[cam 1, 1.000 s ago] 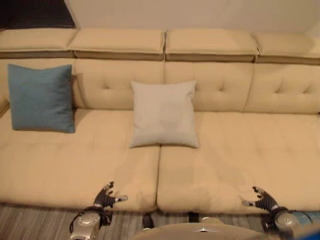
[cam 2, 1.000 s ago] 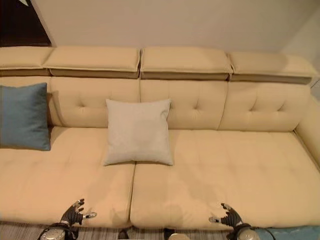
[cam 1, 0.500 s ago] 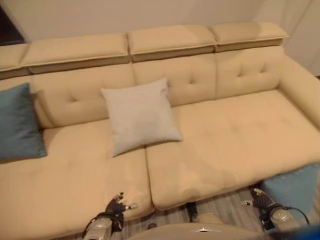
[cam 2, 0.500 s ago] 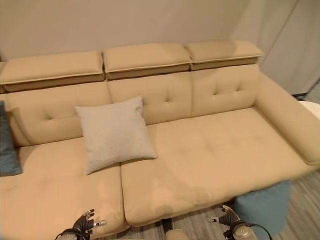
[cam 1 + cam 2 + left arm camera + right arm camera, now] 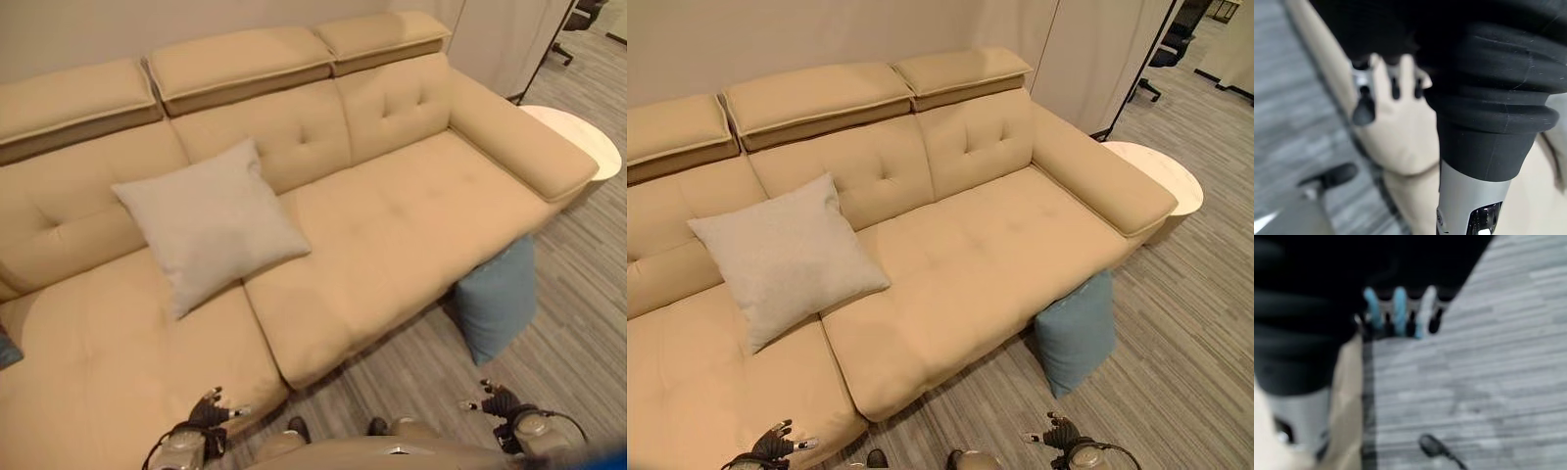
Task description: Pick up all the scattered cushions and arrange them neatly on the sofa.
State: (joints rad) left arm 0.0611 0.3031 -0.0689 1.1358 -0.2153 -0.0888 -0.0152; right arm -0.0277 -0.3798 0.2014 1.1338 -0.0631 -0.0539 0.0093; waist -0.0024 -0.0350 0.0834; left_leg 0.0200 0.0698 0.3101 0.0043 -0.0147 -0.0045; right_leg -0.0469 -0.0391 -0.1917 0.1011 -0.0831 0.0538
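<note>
While the pale grey cushion (image 5: 209,219) leans upright against the backrest of the sofa (image 5: 392,211), which reads as a finished placement, the blue cushion (image 5: 498,299) stands on the striped floor (image 5: 578,323), propped against the sofa's front edge near its right armrest, so it looks like the one left to collect. A round white side table (image 5: 583,137) sits just past that armrest. Low in the left eye view, the left hand (image 5: 211,409) hovers by the sofa's front edge and the right hand (image 5: 498,399) hangs over the floor, well apart from the blue cushion; both have relaxed, spread fingers and hold nothing.

From the right eye view, the same layout holds.

Seen from the left wrist, straight fingers (image 5: 1364,98) point toward the sofa's seat front, empty.

Seen from the right wrist, the fingers (image 5: 1400,308) extend loosely over bare floor beside the sofa's base, carrying nothing.
</note>
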